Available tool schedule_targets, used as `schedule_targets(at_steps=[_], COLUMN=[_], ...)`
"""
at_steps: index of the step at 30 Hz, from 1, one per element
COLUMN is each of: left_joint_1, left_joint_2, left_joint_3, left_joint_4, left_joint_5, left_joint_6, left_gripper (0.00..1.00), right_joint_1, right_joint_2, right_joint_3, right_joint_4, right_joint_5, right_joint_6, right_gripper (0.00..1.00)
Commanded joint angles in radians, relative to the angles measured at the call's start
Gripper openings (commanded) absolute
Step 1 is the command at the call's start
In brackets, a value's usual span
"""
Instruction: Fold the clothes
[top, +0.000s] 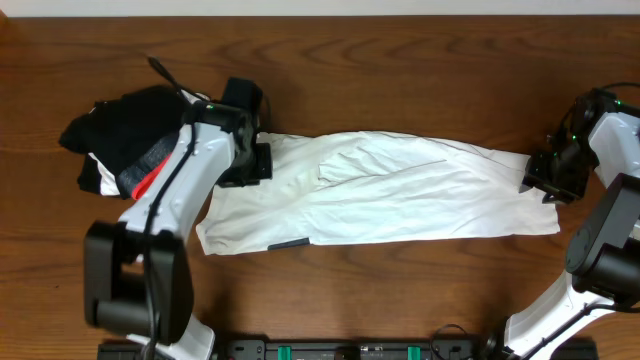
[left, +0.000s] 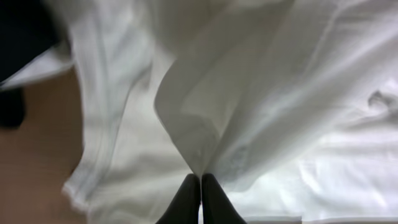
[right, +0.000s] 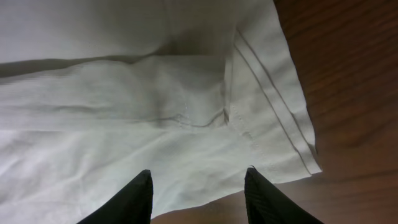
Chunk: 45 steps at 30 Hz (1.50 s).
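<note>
The clothes, a white T-shirt (top: 400, 190), lie folded into a long band across the wooden table. My left gripper (top: 262, 160) is at the shirt's left end. In the left wrist view its fingers (left: 200, 177) are shut on a raised ridge of the white cloth (left: 280, 93). My right gripper (top: 530, 180) hovers at the shirt's right end. In the right wrist view its fingers (right: 199, 177) stand open over the hemmed edge of the shirt (right: 124, 93), with nothing gripped. A small dark patch (top: 290, 243) shows at the shirt's front edge.
A heap of black garments with a grey-and-red band (top: 130, 135) lies at the left, just behind my left arm. Bare wooden table (top: 400, 80) stretches behind and in front of the shirt. The arm bases stand at the front edge.
</note>
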Motion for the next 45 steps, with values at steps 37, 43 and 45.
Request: schedule_targets(at_steps=[37, 43, 45], left_joint_1=[0.004, 0.004, 0.004], left_joint_2=[-0.048, -0.048, -0.048], left_joint_3=[0.008, 0.008, 0.008], left_joint_4=[-0.167, -0.167, -0.167], left_joint_5=[-0.043, -0.043, -0.043], left_joint_6=[0.013, 0.013, 0.013], left_gripper=[0.06, 0.06, 0.06], right_joint_1=[-0.006, -0.009, -0.010], right_joint_2=[-0.013, -0.013, -0.013], right_joint_3=[-0.047, -0.116, -0.128], right_joint_4=[0.158, 0.262, 0.289], right_joint_5=[0.022, 0.007, -0.033], right_joint_6=[0.143, 0.142, 0.122], right_gripper=[0.56, 0.54, 0.50])
